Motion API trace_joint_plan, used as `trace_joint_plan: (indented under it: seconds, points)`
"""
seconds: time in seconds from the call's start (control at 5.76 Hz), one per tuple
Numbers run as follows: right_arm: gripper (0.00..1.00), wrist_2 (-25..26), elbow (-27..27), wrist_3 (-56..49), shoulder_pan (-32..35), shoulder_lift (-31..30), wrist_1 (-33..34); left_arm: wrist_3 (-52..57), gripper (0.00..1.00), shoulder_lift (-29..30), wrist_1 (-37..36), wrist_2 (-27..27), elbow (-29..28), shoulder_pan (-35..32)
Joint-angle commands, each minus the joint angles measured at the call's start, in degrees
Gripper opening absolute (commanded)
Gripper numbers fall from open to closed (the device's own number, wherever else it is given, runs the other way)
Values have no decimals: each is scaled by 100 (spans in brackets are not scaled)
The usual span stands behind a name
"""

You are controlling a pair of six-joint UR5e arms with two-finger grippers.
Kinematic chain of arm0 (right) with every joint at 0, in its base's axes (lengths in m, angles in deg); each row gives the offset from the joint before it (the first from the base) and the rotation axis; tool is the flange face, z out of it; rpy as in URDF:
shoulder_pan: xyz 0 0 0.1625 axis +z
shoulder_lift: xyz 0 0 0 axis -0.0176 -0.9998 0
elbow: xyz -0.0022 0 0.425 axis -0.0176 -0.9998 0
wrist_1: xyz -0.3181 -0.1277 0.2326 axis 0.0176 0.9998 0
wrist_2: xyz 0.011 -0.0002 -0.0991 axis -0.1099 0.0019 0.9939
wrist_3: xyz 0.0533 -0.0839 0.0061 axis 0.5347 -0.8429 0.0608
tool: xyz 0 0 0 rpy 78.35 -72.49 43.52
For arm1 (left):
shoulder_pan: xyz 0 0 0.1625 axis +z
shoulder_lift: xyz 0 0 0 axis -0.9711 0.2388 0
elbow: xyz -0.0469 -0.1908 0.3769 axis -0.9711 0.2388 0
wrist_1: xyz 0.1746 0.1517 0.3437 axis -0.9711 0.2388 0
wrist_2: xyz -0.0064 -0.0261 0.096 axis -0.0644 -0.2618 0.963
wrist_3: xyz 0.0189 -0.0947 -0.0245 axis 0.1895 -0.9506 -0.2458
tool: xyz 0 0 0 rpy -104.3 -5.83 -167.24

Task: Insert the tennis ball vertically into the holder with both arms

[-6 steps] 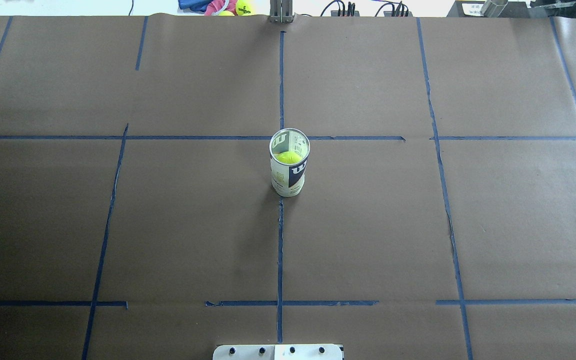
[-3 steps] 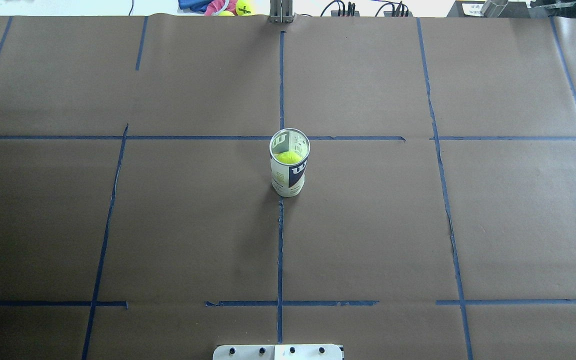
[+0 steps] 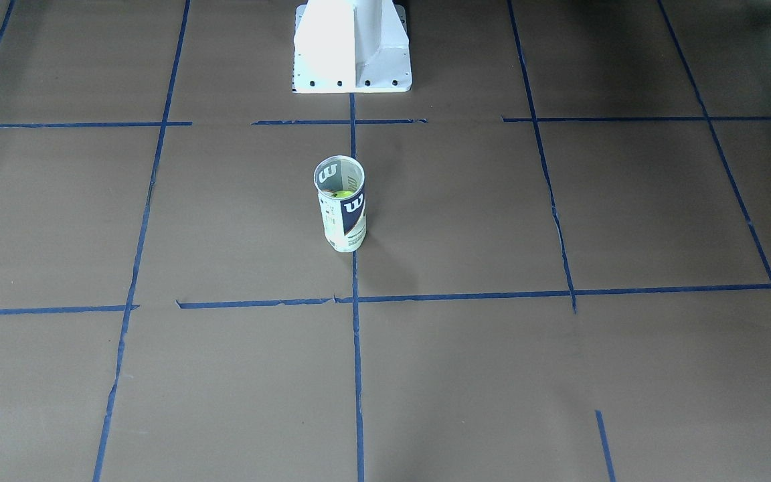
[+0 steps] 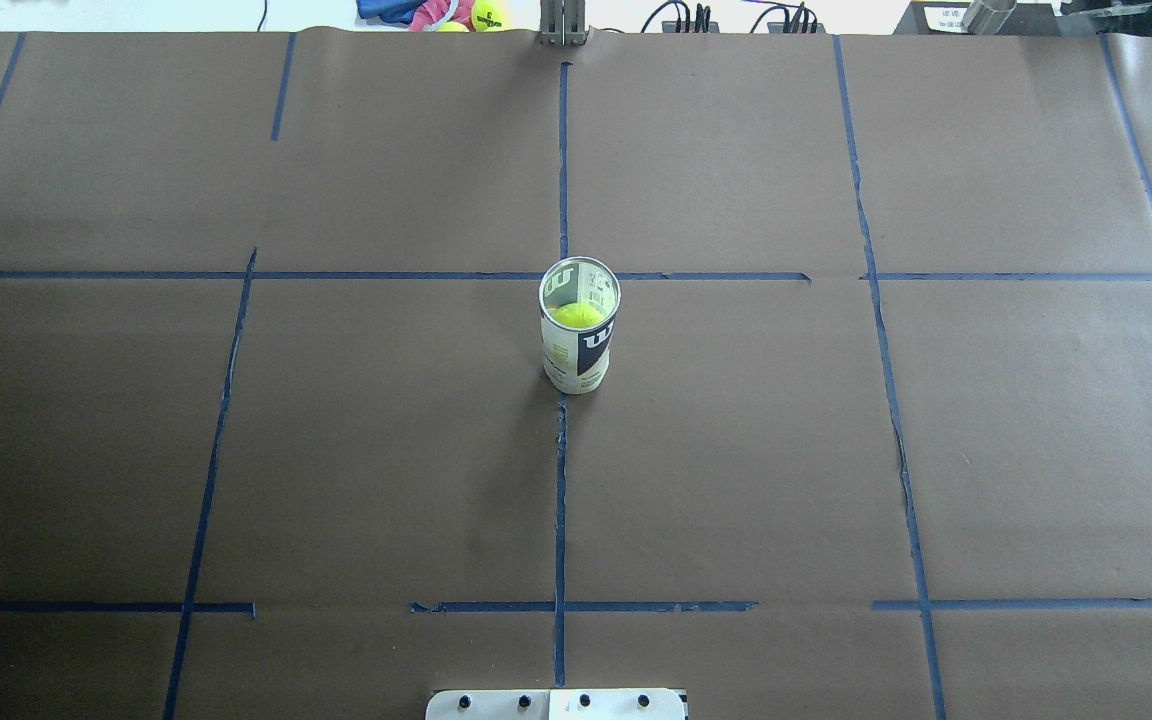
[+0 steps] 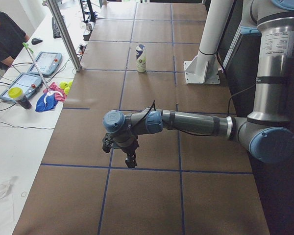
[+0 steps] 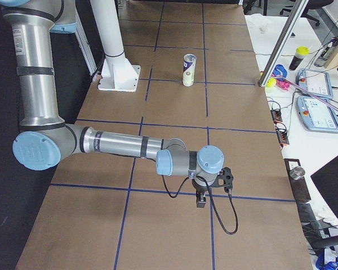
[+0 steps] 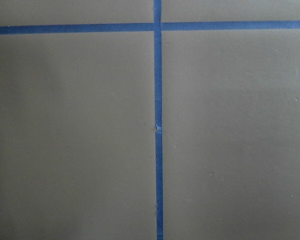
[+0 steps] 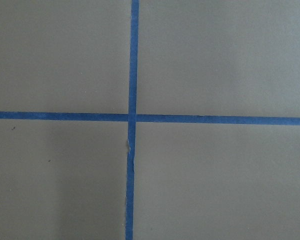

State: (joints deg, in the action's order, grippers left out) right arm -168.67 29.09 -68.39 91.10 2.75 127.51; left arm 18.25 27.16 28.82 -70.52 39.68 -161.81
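Note:
The holder (image 4: 579,345) stands upright at the table's middle, mouth open upward; it also shows in the front-facing view (image 3: 342,224) and both side views (image 5: 141,58) (image 6: 188,70). The tennis ball (image 4: 577,314) sits inside it, seen through the mouth (image 3: 342,195). My left gripper (image 5: 130,159) hangs over the table's left end, far from the holder. My right gripper (image 6: 201,199) hangs over the right end, also far. Both show only in the side views, so I cannot tell if they are open or shut. The wrist views show only brown paper and blue tape.
The white pedestal base (image 3: 352,47) stands behind the holder on my side. Spare tennis balls and cloth (image 4: 471,14) lie past the far edge. An operator (image 5: 5,34) and tablets (image 5: 32,73) are beside the table. Blue tape lines grid the brown paper.

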Motion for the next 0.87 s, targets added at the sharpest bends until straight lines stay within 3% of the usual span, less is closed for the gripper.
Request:
trace_joint_plan:
  seconds: [0.0,0.35,0.69]
  points:
    - [100,-15,125,-85,0,38,35,-65,100,-41,-1,-7,13,-16]
    - [100,45,677,-129,-262,221,1022,-75,100,-50,-1,-42,22,-60]
    - [100,55,908,-261,-307,135,1080,-66,100,-50,7,-51,31,-77]
